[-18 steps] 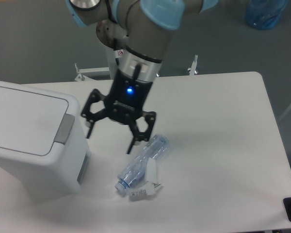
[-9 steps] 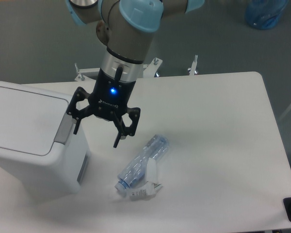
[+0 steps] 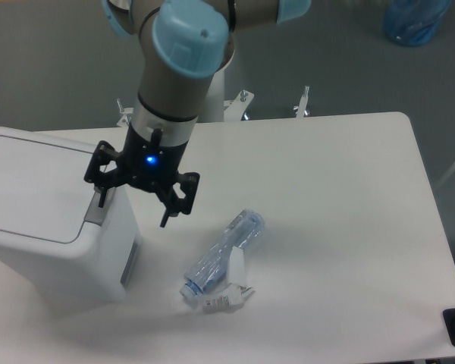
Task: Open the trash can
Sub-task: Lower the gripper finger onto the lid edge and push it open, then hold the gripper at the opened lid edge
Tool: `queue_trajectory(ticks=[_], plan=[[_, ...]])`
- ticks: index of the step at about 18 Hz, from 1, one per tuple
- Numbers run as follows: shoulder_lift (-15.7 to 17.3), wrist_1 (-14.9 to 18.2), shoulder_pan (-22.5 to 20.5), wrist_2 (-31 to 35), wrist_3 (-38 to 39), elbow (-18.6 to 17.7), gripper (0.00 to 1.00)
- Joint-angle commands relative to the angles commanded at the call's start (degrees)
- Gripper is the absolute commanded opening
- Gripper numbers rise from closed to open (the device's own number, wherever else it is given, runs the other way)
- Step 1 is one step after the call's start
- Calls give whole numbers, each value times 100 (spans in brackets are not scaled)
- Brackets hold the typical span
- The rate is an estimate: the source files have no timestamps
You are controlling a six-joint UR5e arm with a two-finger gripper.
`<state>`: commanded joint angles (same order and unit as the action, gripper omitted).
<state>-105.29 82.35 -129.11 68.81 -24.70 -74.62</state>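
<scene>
Gripper: we see our black two-finger gripper (image 3: 133, 205) spread wide, holding nothing.
Bin: large white boxy plastic trash can (image 3: 42, 220) just left, its grey push tab (image 3: 98, 209) beneath one fingertip.
Bottle: crushed clear plastic bottle (image 3: 224, 254) lower right.

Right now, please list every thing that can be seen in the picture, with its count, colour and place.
bin: one, white, lid shut, left side of the table.
tab: one, grey, right edge of the bin's lid.
bottle: one, clear, lying on the table, right of the bin.
label: one, white, at the bottle's near end.
table: one, white.
blue thing: one, on the floor, top right.
end effector: one, black, open, one finger over the tab.
</scene>
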Motion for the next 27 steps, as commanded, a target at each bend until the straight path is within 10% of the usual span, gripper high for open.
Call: queue_trajectory(ticks=[27], plan=[[-18, -342, -359, 344, -35, 88, 100]])
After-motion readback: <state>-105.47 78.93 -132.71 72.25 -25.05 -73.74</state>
